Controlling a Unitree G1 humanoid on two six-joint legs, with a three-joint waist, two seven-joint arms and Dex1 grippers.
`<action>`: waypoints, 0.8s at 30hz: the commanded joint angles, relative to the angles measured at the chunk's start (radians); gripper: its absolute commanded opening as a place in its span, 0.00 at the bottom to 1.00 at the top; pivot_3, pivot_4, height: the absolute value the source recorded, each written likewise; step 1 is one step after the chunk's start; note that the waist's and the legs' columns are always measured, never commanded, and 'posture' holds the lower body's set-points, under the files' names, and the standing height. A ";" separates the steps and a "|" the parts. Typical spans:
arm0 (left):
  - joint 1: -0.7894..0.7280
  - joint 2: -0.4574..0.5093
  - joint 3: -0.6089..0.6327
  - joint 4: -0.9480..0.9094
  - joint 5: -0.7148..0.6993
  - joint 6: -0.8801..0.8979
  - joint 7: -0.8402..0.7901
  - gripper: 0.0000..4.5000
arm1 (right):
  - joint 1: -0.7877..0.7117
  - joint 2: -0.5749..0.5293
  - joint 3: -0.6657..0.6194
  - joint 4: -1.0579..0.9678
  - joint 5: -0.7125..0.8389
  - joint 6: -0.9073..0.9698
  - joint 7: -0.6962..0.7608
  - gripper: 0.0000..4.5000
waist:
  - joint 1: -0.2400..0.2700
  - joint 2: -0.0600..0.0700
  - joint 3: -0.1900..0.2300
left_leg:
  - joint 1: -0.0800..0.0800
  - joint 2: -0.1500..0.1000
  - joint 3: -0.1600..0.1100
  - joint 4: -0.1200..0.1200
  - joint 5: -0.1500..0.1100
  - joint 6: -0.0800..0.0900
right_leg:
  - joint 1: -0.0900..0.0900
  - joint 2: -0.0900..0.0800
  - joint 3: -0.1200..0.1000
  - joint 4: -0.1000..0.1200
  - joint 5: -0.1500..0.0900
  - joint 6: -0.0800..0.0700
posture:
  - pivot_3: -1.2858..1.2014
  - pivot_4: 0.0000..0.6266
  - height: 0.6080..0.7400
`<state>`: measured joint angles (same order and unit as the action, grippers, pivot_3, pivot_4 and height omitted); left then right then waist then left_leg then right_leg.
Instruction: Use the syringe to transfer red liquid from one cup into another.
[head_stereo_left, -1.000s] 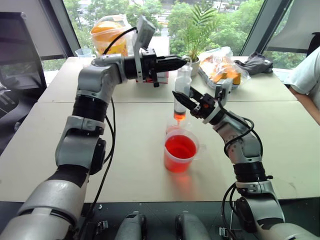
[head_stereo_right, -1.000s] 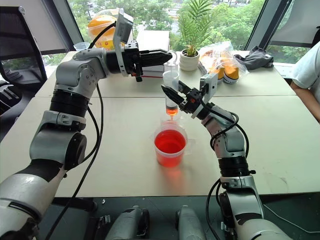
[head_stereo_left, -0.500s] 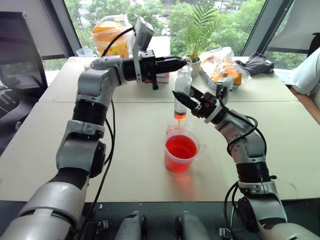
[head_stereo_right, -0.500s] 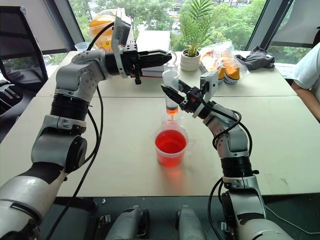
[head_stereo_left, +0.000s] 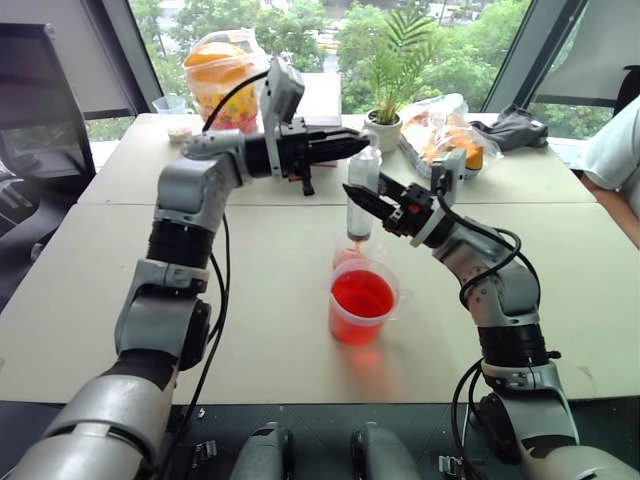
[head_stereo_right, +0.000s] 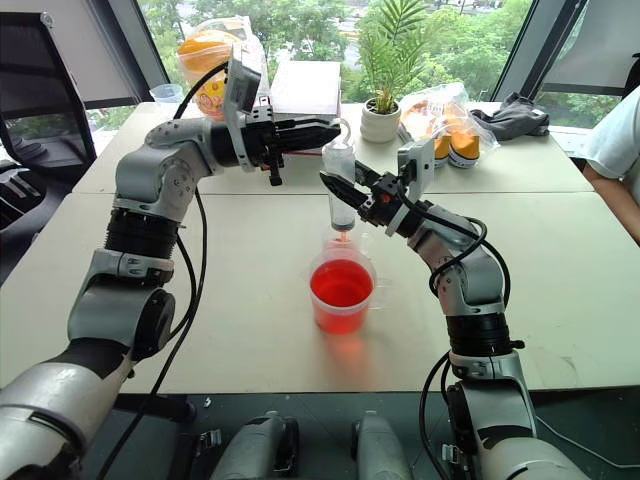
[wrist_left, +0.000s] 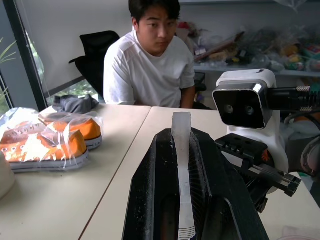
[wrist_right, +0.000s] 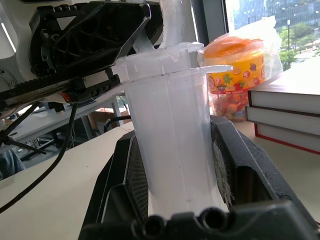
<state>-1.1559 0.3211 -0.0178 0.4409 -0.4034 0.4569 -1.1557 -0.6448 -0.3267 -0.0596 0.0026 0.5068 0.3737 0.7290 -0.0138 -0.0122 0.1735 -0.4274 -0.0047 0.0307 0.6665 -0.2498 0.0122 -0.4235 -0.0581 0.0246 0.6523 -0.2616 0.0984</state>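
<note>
From the two head views you look forward and down over both arms onto the tabletop (head_stereo_left: 90, 300), from its near edge toward the windows past the far edge; both eyes share almost the same scene, slightly offset sideways. Your left wrist view sits close behind the left claw (wrist_left: 181, 150), facing level across the tabletop toward a seated person (wrist_left: 150, 65). Your right wrist view looks very closely along the right claw (wrist_right: 175, 165), tilted slightly upward. Both wrist views share the syringe (wrist_right: 170, 140).
</note>
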 joint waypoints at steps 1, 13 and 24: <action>0.044 -0.006 -0.084 -0.019 0.036 0.044 -0.026 0.01 | -0.102 0.002 -0.080 -0.101 0.072 -0.038 -0.020 0.31 | 0.000 0.000 0.000 | 0.000 0.000 0.000 0.000 0.000 0.000 | 0.000 0.000 0.000 0.000 0.000 0.000 | 0.52 0.24 1.00; -0.001 0.033 -0.038 -0.036 0.000 0.095 -0.030 0.01 | -0.063 0.009 -0.041 -0.066 0.061 -0.026 0.015 0.31 | 0.000 0.000 0.000 | 0.000 0.000 0.000 0.000 0.000 0.000 | 0.000 0.000 0.000 0.000 0.000 0.000 | 0.52 0.24 1.00; 0.022 0.123 0.044 -0.139 -0.076 0.187 -0.017 0.99 | -0.040 0.019 -0.018 -0.048 0.064 -0.008 0.028 0.31 | -0.002 0.000 0.000 | 0.000 0.000 0.000 0.000 0.000 0.000 | 0.000 0.000 0.000 0.000 0.000 0.000 | 0.52 0.24 1.00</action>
<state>-1.1348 0.4208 -0.0081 0.3619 -0.4467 0.6285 -1.1664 -0.6533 -0.3110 -0.0636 -0.0041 0.5547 0.3832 0.7540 -0.0159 -0.0121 0.1735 -0.4273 -0.0045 0.0304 0.6663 -0.2498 0.0122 -0.4235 -0.0578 0.0245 0.6524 -0.2616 0.0984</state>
